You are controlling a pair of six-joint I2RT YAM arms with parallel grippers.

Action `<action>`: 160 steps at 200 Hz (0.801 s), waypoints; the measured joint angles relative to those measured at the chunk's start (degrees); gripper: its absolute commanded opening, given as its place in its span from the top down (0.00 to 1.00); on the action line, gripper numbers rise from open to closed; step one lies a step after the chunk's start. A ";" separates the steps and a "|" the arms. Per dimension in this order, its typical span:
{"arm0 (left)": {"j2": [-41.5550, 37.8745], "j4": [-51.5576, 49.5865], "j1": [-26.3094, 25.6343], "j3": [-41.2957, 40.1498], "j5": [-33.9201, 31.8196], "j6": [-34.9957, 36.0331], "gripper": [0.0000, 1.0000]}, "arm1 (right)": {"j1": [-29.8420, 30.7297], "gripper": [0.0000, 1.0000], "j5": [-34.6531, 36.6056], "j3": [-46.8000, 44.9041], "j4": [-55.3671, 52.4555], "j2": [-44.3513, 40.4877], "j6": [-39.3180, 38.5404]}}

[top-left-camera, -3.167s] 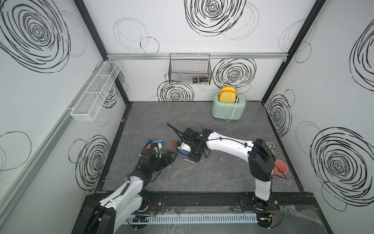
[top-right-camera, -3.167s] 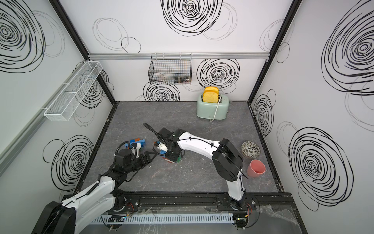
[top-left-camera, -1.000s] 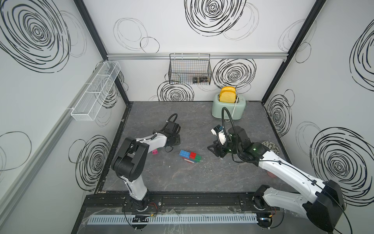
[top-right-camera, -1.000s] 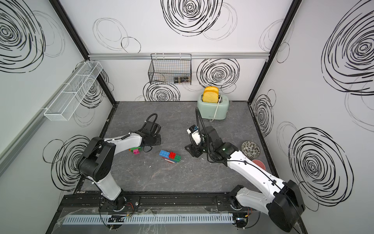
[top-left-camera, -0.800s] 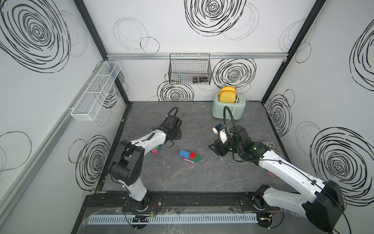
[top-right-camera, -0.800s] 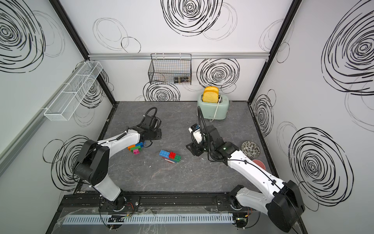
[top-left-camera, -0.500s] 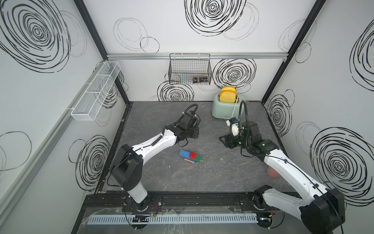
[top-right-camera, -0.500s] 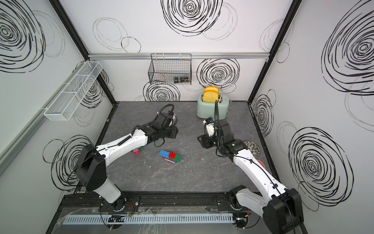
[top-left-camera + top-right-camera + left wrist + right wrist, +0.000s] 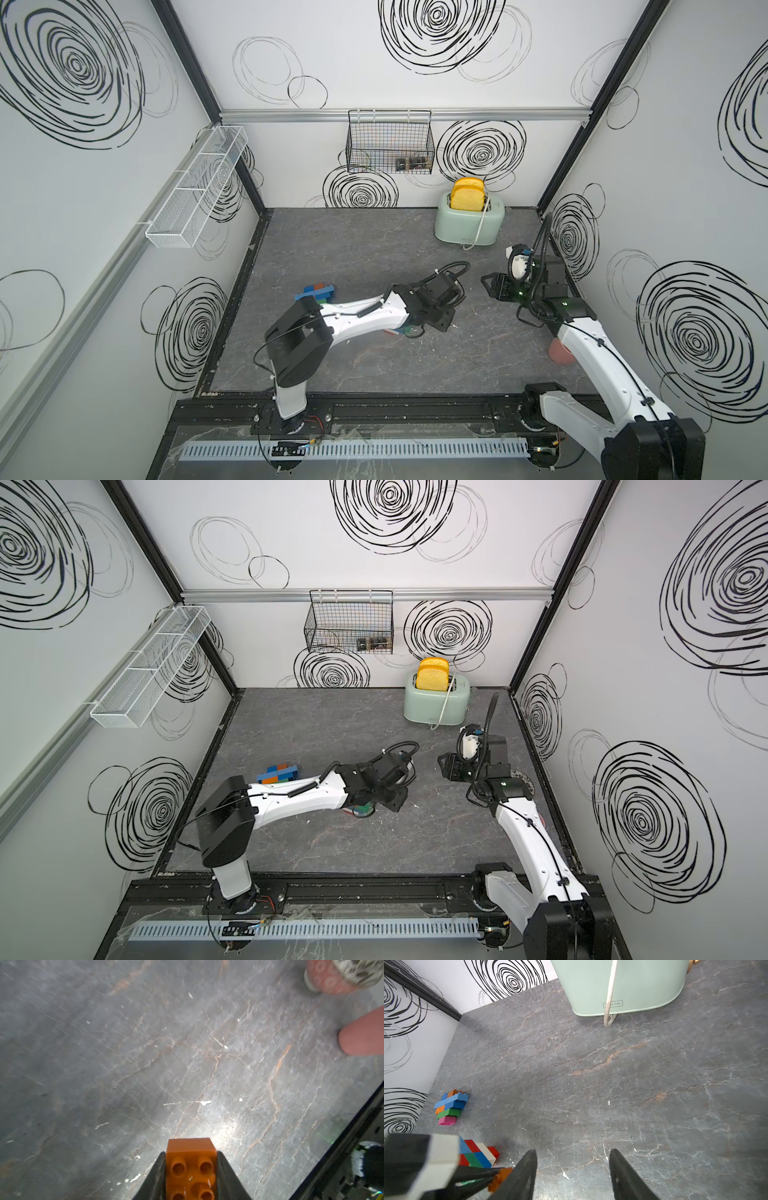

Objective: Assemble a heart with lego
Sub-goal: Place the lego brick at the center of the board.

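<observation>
One orange brick (image 9: 192, 1169) is clamped in the left hand (image 9: 191, 1154). In the right wrist view it lies just lower right of the brick cluster (image 9: 479, 1153) on the tabletop (image 9: 612, 1084). The right hand (image 9: 573, 1152), fingers apart and empty, is farther off.

A studded orange brick (image 9: 191, 1169) is clamped in the left gripper (image 9: 191, 1154), above the tabletop. A flat red, white, blue and green assembly (image 9: 479, 1154) lies mid-tabletop. A blue, orange, green and pink stack (image 9: 450, 1107) lies near the left edge.
</observation>
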 measured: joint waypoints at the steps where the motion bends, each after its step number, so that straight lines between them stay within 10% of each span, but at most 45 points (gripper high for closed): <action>1: 0.13 0.00 -0.09 0.02 -0.02 -0.02 0.65 | -0.02 0.41 -0.04 -0.02 0.00 -0.02 0.04; 160: 4.24 1.51 -0.37 2.40 5.66 -1.51 0.38 | 0.15 0.41 -3.89 -3.13 2.34 -0.94 -0.74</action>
